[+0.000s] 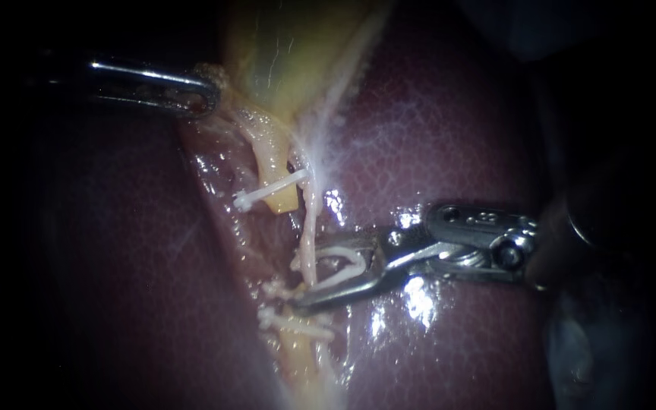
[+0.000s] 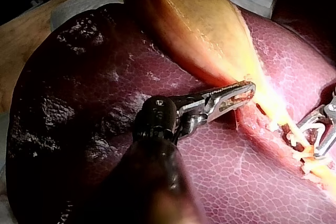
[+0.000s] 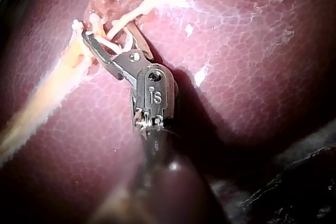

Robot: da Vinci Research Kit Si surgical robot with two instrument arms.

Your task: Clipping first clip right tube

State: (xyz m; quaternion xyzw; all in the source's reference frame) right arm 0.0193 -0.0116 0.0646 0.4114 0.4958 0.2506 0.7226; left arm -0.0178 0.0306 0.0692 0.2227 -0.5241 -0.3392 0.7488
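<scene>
At centre frame, the right instrument (image 1: 305, 277) straddles the right tube (image 1: 309, 224) on the liver (image 1: 449, 137).
Its tool holds a clip (image 1: 343, 253) spread wide around the tube; upper left, the left instrument (image 1: 208, 95) grips the gallbladder (image 1: 290, 45).

Wooden bench (image 2: 21, 40) — pale cloth (image 2: 84, 1), liver (image 2: 68, 77) atop.

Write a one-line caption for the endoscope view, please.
Right instrument holds a white clip at the right tube; left instrument grips the gallbladder edge.
</scene>
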